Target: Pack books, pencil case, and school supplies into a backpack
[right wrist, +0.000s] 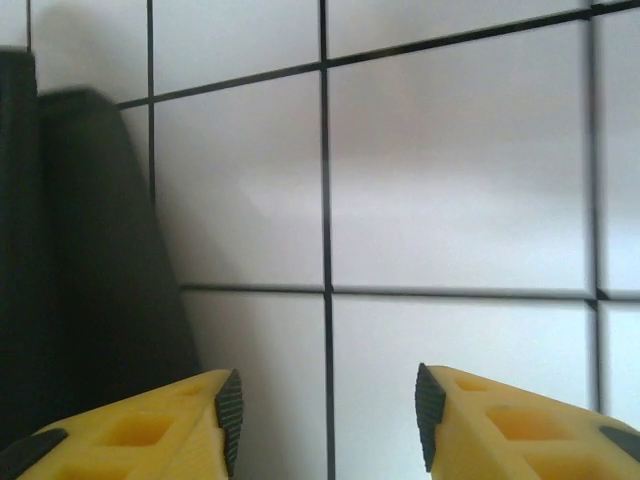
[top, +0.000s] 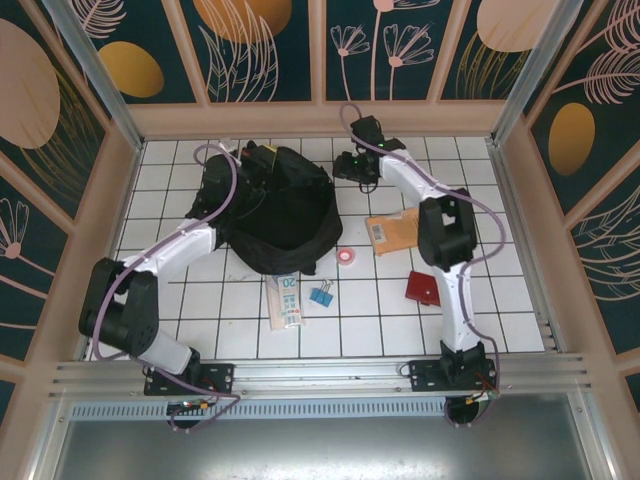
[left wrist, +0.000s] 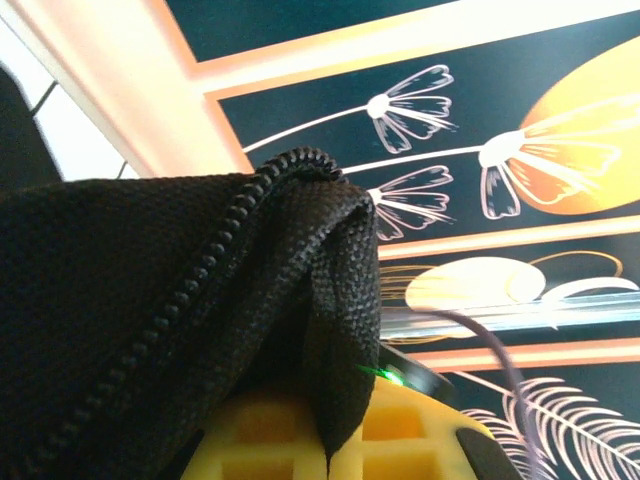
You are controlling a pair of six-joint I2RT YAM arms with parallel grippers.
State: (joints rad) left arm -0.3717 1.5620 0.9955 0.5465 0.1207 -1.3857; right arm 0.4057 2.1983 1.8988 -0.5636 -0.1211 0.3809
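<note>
- Top external: left gripper [top: 262,160] is clamped on the backpack [top: 285,220] at its zip edge, far centre-left; the fabric looks soft and floppy, so the rim seems the best hold.
- Right gripper [right wrist: 328,410], fingers apart, hangs over tile [right wrist: 450,180] just beside it.
- Books [top: 393,231] lie flat further right.

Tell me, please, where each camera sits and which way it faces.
Top external: above and behind the bases, looking down on the white tiled table; left arm and right arm show.
Left wrist: on the left arm, angled up past the large soft black fabric backpack toward the flowered wall; yellow jaws pinch fabric.
Right wrist: on the right arm, facing the tiles; yellow jaws apart.
Shared: top and left wrist see the backpack.
</note>
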